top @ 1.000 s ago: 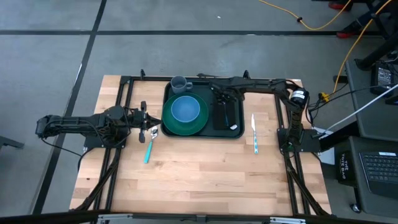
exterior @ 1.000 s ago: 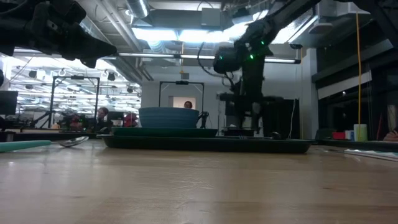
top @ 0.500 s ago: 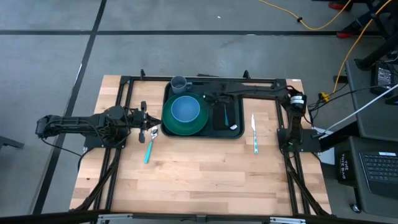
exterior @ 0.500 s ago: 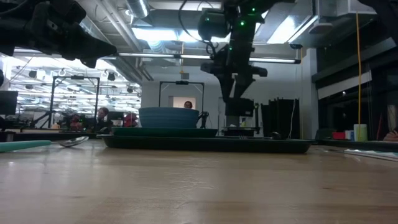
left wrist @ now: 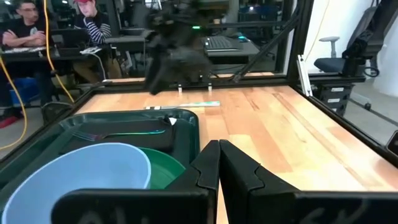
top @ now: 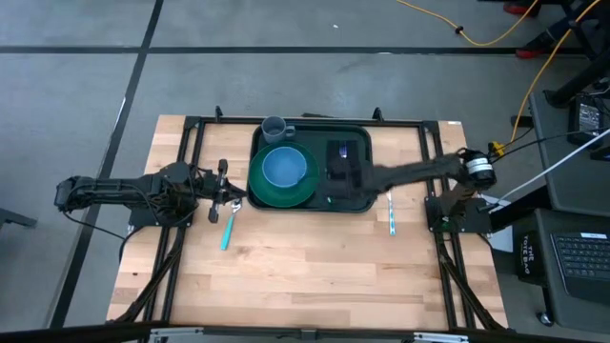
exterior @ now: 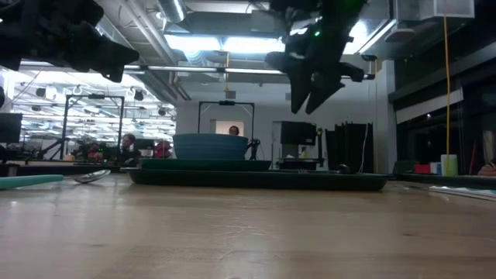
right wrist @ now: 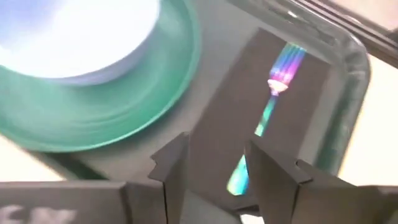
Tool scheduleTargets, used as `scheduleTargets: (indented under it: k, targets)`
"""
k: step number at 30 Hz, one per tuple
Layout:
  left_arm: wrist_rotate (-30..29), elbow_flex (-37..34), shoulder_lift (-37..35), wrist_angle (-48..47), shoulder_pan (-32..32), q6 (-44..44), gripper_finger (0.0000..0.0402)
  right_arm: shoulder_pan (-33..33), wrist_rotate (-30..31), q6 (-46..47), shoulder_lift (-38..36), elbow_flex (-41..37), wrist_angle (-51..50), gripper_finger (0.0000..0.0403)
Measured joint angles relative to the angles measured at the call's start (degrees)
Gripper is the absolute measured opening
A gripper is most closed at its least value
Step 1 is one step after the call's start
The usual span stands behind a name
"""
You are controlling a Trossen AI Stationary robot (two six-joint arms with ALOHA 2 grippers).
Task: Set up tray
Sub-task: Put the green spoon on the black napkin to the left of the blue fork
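The tray (top: 312, 171) lies under the right gripper (top: 341, 178), which hangs above the tray's near-right part with fingers spread and nothing between them. Beside it, toward the left arm, the plate (top: 282, 188) carries the bowl (top: 284, 168), a stack probably laid to fill that half. Directly below the gripper is the black napkin (top: 347, 160) with the fork (right wrist: 267, 118) on it. The cup (top: 274, 127) stands at the tray's far corner. Outside the tray, the knife (top: 390, 216) lies near the right arm, and the spoon (top: 231, 221) lies just below the left gripper (top: 222, 181), which is pressed together and empty; both seemingly await placing.
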Motion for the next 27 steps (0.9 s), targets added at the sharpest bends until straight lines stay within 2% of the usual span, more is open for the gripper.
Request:
scheduleTargets:
  k: [5,11,14,17,22,27]
  targets:
    - [-0.20,0.52,0.53,-1.67,-0.01,-0.44,0.0002,8.15,7.05,-0.08,-1.21,-5.53,11.60,0.0158]
    - [-1.39,6.43,4.26,-14.07,-0.01,-2.82,0.0003,15.65,16.26,-6.68,-1.23,-10.75,27.98,0.0158]
    - [-4.50,9.62,6.70,-19.17,-0.02,-4.36,0.0003,17.92,19.65,-10.06,-1.23,-13.45,36.51,0.0158]
    - [-7.49,13.32,10.26,-23.35,0.00,-7.83,0.0003,19.04,20.83,-12.75,-1.23,-16.37,45.52,0.0158]
    - [-9.43,21.57,17.72,-35.91,-0.02,-8.58,0.0003,19.56,20.90,-15.12,-1.23,-21.62,56.73,0.0158]
    - [-10.22,27.87,24.33,-42.45,-0.02,-7.65,0.0003,19.56,20.31,-15.13,-1.23,-25.35,62.00,0.0151]
